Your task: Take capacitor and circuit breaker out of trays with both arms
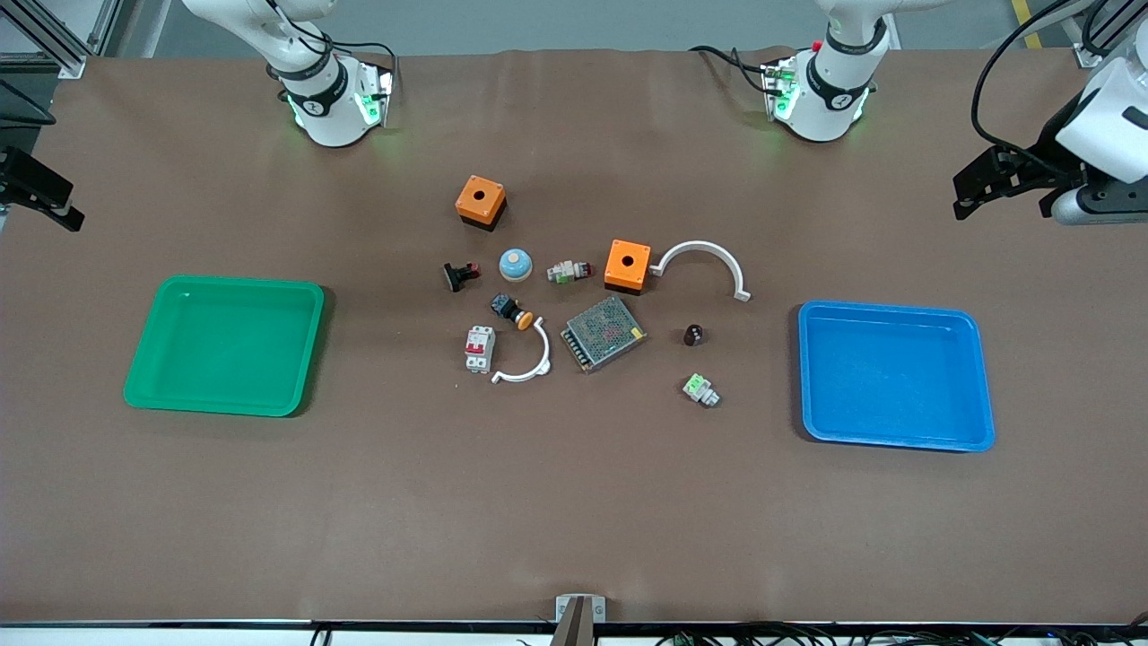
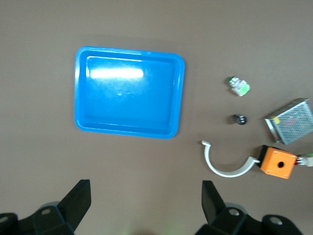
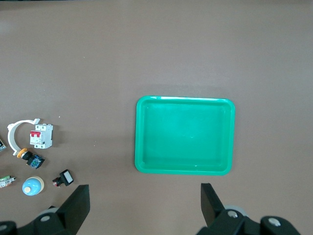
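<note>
We see the right gripper (image 3: 142, 205) up over the desk (image 1: 574, 502) at the right arm's end, fingers spread wide, nothing in them. Same gripper shows at the edge of the front view (image 1: 40, 193).

Green tray (image 1: 224, 345) sits toward the right arm's end, nothing in it.

Parts cluster mid-desk. The breaker (image 1: 480, 348) lies flat on the desk, red levers up, on the green tray's side of the cluster, just beside a white curved clip (image 1: 529, 363). We also catch the breaker in the right wrist view (image 3: 40, 136).

The grey mesh box (image 1: 604, 334) sits near the middle of the cluster, with an orange box (image 1: 627, 265) farther from the front camera than it.

The capacitor (image 1: 692, 335) stands alone on the desk between the mesh box and the blue tray (image 1: 897, 375), touching neither. Left wrist view shows it too (image 2: 239, 119).

Blue tray has nothing in it.

Left gripper (image 2: 146, 205) hangs over the desk at the left arm's end, released, fingers wide apart, also seen in the front view (image 1: 1009, 184).
</note>
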`<state>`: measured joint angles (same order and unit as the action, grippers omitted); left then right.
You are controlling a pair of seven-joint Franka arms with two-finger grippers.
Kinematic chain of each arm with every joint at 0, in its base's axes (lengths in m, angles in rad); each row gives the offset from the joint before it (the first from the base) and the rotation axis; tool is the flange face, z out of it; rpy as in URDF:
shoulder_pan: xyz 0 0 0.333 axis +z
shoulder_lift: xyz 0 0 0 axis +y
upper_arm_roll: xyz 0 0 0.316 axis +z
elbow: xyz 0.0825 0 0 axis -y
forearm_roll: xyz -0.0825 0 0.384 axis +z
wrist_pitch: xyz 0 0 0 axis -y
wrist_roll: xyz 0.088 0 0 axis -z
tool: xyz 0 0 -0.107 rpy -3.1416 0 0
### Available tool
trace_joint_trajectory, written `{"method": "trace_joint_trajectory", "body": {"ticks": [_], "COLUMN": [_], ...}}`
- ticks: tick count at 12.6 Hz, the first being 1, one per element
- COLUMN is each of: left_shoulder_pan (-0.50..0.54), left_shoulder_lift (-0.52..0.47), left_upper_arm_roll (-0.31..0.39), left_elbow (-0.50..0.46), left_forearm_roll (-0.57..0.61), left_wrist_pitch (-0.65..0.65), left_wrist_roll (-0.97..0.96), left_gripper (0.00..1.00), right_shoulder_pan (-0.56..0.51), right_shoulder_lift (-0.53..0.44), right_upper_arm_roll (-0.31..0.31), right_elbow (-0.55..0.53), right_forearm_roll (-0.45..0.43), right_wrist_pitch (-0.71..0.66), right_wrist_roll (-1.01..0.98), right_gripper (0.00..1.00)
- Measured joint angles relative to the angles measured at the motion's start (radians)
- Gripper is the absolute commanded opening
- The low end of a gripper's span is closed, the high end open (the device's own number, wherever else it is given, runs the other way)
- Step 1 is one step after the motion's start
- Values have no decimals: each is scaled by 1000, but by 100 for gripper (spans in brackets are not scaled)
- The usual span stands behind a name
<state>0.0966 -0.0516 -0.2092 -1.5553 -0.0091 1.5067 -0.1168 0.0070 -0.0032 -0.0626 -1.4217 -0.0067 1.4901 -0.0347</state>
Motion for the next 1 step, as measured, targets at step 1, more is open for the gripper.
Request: {"method": "trace_joint_trajectory", "body": {"ticks": [1], "left_shoulder_pan": [2], "left_shoulder_lift": [0], "left_upper_arm_roll": [2], "left_elbow": [5], "left_forearm_roll": [-9], "left_wrist_pitch": [-2], "left_wrist_roll": [0], "left_gripper": [100], "right_shoulder_pan": [0], "right_shoulder_lift": [0], "right_upper_arm_roll": [0], "right_elbow": [0], "right_forearm_roll": [0], "right_wrist_pitch": [0], "right_wrist_roll": [0], "right_gripper": [100]}}
